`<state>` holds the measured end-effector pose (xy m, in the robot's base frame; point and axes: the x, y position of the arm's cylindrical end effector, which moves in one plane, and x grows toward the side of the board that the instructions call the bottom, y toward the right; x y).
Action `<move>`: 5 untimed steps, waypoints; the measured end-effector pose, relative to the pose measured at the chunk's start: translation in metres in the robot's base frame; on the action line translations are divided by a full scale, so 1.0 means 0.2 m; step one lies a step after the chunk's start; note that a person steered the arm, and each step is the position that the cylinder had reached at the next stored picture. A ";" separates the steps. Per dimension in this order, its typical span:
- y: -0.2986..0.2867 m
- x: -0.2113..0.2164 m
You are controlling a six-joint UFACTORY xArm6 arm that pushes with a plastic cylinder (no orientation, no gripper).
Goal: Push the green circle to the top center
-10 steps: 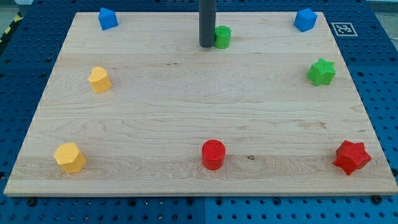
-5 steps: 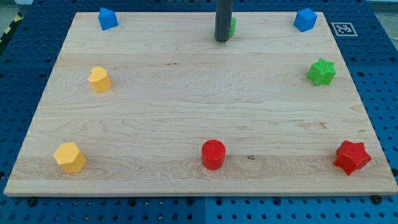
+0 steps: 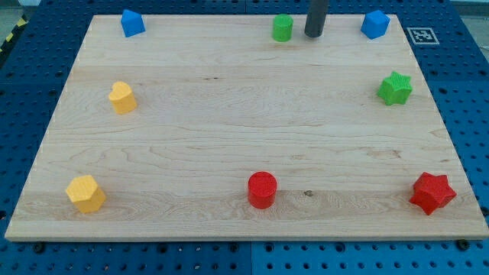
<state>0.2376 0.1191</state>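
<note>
The green circle (image 3: 283, 27) stands near the top edge of the wooden board (image 3: 244, 130), a little right of its middle. My dark rod comes down from the view's top, and my tip (image 3: 312, 35) rests on the board just right of the green circle, a small gap apart from it.
A blue block (image 3: 132, 23) sits at top left and another blue block (image 3: 374, 24) at top right. A green star (image 3: 395, 88) is at right. Two yellow blocks (image 3: 122, 98) (image 3: 85, 193) are at left. A red circle (image 3: 262, 189) and a red star (image 3: 432, 192) are along the bottom.
The green circle has moved up toward the top edge. My tip moved from its left side, across in front of it, to its right side and now stands apart from it.
</note>
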 end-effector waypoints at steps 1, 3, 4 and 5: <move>-0.06 -0.07; -0.05 -0.06; -0.05 -0.06; -0.05 0.05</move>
<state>0.2471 0.1082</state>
